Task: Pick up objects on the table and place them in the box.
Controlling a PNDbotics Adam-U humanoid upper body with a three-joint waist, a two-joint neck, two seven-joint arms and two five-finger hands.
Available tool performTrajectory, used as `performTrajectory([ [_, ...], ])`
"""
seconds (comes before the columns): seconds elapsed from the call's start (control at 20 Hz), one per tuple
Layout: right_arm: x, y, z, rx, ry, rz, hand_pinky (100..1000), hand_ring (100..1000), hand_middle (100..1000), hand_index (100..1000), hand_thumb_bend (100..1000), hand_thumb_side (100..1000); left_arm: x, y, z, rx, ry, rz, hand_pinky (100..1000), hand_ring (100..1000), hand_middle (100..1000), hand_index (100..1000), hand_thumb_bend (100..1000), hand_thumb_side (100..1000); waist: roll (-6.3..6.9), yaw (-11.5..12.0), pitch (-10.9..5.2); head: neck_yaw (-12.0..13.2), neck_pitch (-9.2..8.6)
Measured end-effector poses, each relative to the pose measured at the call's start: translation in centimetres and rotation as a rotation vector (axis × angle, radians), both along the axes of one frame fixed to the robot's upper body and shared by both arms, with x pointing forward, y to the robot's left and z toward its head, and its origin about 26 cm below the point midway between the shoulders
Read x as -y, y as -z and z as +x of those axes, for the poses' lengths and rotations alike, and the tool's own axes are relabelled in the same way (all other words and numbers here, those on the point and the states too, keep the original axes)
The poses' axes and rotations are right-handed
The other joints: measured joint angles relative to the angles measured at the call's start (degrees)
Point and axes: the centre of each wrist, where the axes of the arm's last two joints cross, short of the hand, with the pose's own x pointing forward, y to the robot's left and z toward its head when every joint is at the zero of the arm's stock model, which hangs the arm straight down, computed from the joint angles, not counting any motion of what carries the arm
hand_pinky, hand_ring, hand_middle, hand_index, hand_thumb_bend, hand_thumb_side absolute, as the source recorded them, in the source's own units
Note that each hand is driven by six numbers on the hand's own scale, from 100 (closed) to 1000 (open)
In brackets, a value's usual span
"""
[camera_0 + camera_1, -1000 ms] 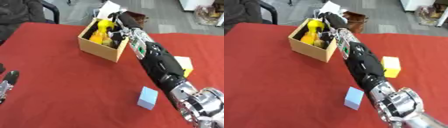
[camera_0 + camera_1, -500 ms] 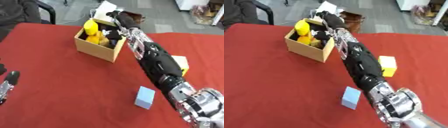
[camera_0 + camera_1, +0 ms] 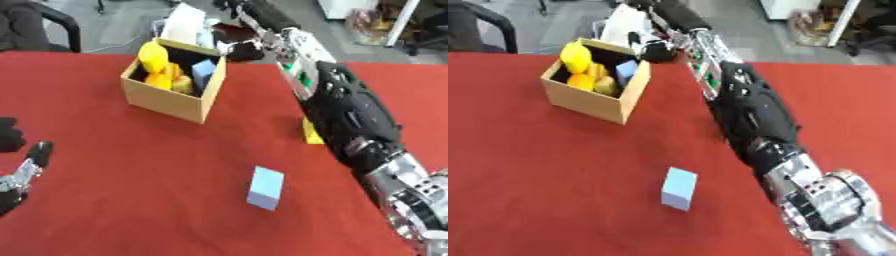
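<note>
1. Table (image 3: 105, 165): red cloth surface, fills most of both views. Grey floor beyond the far edge.

2. Right arm (image 3: 350, 115): black with silver joints, enters from lower right and runs diagonally up across the table toward the far edge, passing just right of the box.

3. Box (image 3: 171, 97): open cardboard box on the far left part of the table, set askew. Contents visible: yellow objects (image 3: 157, 62) heaped on the left side, some more orange lower down, and a blue block (image 3: 204, 71) leaning against the right inner wall.

4. Right hand (image 3: 654, 47): beyond the box's far right corner, above the table's far edge. Blurred and dark; cannot tell whether the fingers are curled or straight, nor whether anything is held.

5. Light blue block (image 3: 265, 187): standing on the cloth in the near-centre, well apart from the box, nothing touching it.

6. Yellow block (image 3: 311, 134): on the cloth just beside the right arm, mostly hidden behind it; only a sliver shows.

7. Left hand (image 3: 22, 170): at the lower left edge, only a few dark fingers showing, pointing up, relaxed, holding nothing.
</note>
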Motion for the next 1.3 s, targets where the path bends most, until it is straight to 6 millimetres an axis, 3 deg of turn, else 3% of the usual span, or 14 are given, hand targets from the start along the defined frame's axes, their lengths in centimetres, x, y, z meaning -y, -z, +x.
performTrajectory([
  [0.25, 3.1, 0.2, -2.4, -0.088, -0.111, -0.051, 790, 800, 855, 936, 100, 475, -0.5, 0.3, 0.0, -0.006, -0.034, -0.002, 666, 597, 546, 707, 543, 393, -0.17, -2.11, -0.20, 1.37, 0.10],
  [0.3, 3.6, 0.1, -2.8, -0.105, -0.126, -0.065, 818, 836, 886, 946, 100, 552, -0.6, 0.4, 0.0, -0.007, -0.038, -0.001, 666, 597, 546, 707, 543, 393, -0.18, -2.27, -0.20, 1.53, 0.11],
  [0.65, 7.7, 3.0, -6.3, -0.274, -0.164, -0.211, 893, 919, 966, 977, 219, 629, -1.1, 0.7, 0.0, -0.015, -0.066, 0.001, 666, 598, 546, 707, 543, 399, -0.31, -3.67, -0.26, 2.55, 0.50],
  [1.0, 9.6, 6.0, -7.2, -0.374, -0.141, -0.311, 900, 924, 961, 984, 240, 648, -1.2, 0.9, 0.0, -0.022, -0.069, 0.001, 665, 598, 546, 708, 544, 403, -0.31, -3.27, -0.26, 2.85, 0.51],
  [1.3, 10.6, 7.4, -7.2, -0.404, -0.106, -0.323, 899, 922, 961, 984, 250, 649, -1.2, 1.0, 0.0, -0.028, -0.070, 0.002, 665, 599, 545, 707, 542, 404, -0.31, -3.13, -0.26, 2.81, 0.53],
])
